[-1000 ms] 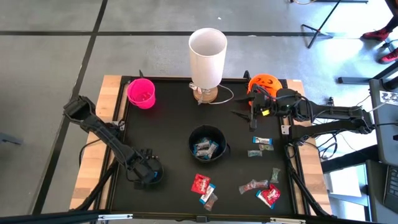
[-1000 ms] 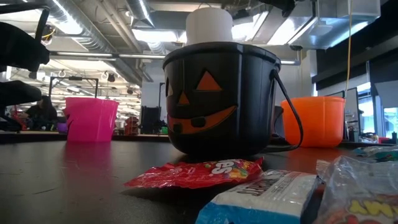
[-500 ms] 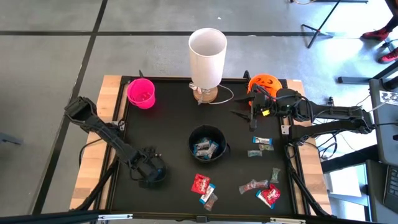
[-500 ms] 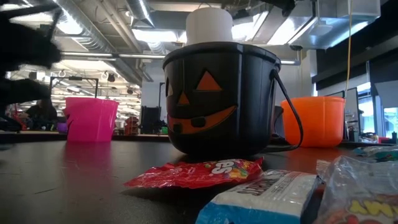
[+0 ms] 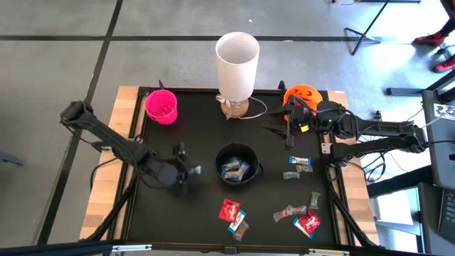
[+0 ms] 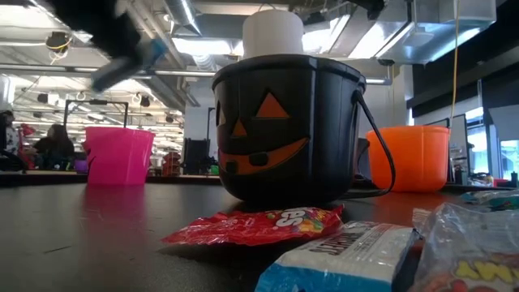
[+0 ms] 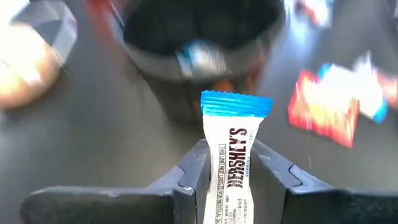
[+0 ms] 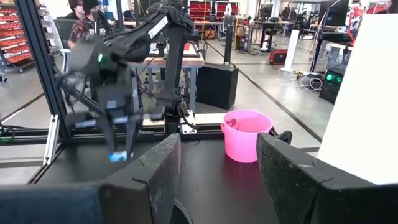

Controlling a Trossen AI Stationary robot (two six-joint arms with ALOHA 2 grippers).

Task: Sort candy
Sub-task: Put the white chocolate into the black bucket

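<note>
My left gripper hangs in the air just left of the black pumpkin bucket and is shut on a blue-and-white mini bar. The low view shows it blurred, high up. The bucket holds a few more blue-and-white bars. Loose candy lies on the mat near the front edge: a red packet, a red packet, a brownish wrapper, and a blue-and-white bar. My right gripper waits open beside the orange pumpkin bucket. My left gripper pinches the mini bar by its middle between the two fingers. The bar lies along the fingers, and its blue crimped end sticks out past their tips, toward the black bucket. It is lifted clear of the table.
A pink cup stands at the far left corner of the mat. A tall white cylinder on a wooden base stands at the far middle. People sit in the room beyond the table.
My left gripper has risen from the near left part of the mat. It has swung toward the table's right and far side, up to the black bucket, moving fast enough to blur. My right arm has kept still.
</note>
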